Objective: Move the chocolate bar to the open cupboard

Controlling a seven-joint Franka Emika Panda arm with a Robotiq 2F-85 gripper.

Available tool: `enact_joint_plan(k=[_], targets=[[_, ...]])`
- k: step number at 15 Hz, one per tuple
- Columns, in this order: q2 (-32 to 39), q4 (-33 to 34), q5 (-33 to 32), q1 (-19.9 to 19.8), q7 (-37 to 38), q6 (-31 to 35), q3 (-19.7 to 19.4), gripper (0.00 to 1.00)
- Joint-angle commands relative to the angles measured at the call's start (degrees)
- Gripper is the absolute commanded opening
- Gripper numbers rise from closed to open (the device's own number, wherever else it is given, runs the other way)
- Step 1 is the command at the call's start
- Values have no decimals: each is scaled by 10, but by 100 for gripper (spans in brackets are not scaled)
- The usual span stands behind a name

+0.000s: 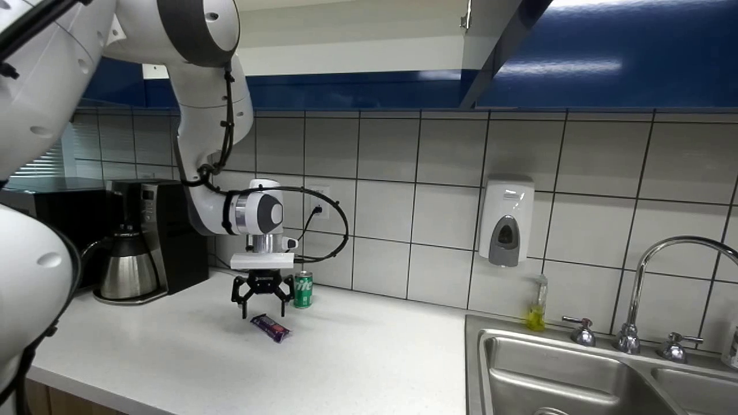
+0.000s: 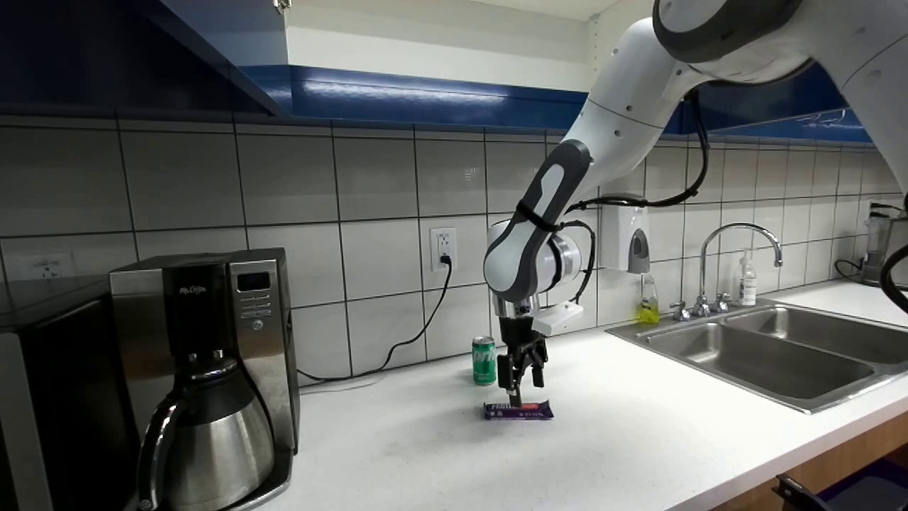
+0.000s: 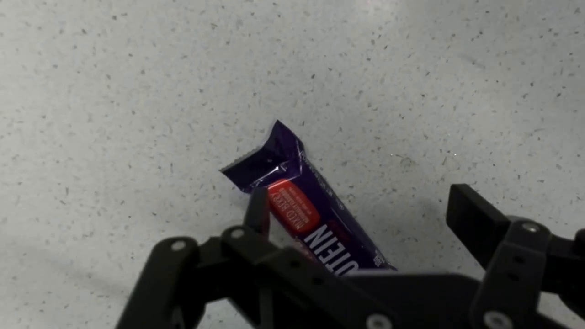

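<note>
The chocolate bar lies flat on the white counter in a dark purple wrapper; it shows in both exterior views (image 1: 271,328) (image 2: 535,412) and in the wrist view (image 3: 329,219), where its lower end is hidden behind the gripper. My gripper (image 1: 263,314) is open and points down above the bar; it also shows in an exterior view (image 2: 526,394). In the wrist view the gripper (image 3: 361,198) has its fingers wide apart, the left one overlapping the bar's edge and the right one over bare counter. The open cupboard, white inside with blue trim, is above in both exterior views (image 1: 357,55) (image 2: 433,42).
A green can (image 1: 303,290) stands just behind the gripper. A coffee maker (image 2: 259,312) with a steel carafe stands on the counter. A soap dispenser (image 1: 507,222) is on the tiled wall. A steel sink (image 1: 475,357) with a faucet is beyond. A blue cupboard door (image 1: 611,57) hangs overhead.
</note>
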Motion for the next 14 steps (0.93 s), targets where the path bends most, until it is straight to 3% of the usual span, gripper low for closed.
enact_joint_plan(k=[1,7,14], targets=[[28,34,-36,6,-33,-4,-6,100],[60,64,-70,11,-58,0,-2,100],[83,89,-63,9,-87,-1,8,100]])
